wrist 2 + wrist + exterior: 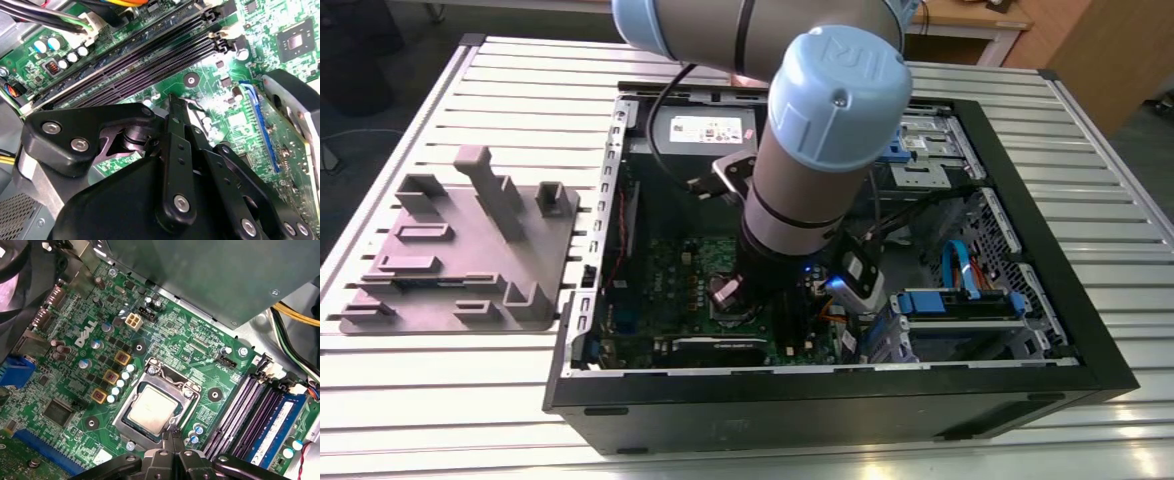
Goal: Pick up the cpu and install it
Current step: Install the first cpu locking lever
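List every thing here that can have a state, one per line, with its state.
cpu, lying flat in the socket, metal top up.
socket, filled by the cpu.
claw, shut, holding nothing, close by the socket.
case, open, side panel off.

We see a dull silver-grey top on the cpu (152, 410) and a green motherboard (185, 335) dotted with gold-faced square inductors (122, 358). The memory slots (240, 410) are black, the memory stick (276, 424) blue. The gripper (172, 436) is black, the arm (821, 150) silver-grey with pale blue caps, the table (520, 80) ribbed silver.
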`<action>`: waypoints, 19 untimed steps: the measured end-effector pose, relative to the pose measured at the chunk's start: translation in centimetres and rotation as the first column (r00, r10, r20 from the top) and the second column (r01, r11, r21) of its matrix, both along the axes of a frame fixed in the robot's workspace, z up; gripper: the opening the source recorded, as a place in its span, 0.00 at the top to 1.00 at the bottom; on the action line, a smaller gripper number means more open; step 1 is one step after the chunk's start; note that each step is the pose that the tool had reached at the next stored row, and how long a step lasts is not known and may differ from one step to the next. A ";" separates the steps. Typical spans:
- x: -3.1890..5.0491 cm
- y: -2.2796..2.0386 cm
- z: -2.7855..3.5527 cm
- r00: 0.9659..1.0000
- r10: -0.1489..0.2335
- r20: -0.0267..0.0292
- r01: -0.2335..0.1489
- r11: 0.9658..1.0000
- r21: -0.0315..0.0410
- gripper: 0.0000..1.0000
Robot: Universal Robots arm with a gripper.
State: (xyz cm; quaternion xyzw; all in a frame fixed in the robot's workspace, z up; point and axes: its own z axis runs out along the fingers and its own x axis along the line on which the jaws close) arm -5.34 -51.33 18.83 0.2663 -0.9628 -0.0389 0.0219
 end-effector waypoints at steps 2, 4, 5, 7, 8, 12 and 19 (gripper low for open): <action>0.12 0.01 -0.08 1.000 0.000 0.000 0.000 1.000 0.000 0.90; 0.28 0.02 -0.11 1.000 0.000 0.000 0.000 1.000 0.000 0.90; 0.36 0.02 -0.13 1.000 0.000 0.000 0.000 1.000 0.001 0.90; 0.43 0.02 -0.15 1.000 0.000 0.000 0.000 1.000 0.001 0.90; 0.45 0.02 -0.16 1.000 0.000 0.000 0.000 1.000 0.001 0.90; 0.52 0.02 -0.19 1.000 0.000 0.001 0.000 1.000 0.001 0.90; 0.52 0.02 -0.02 1.000 0.000 0.000 0.000 1.000 0.001 0.90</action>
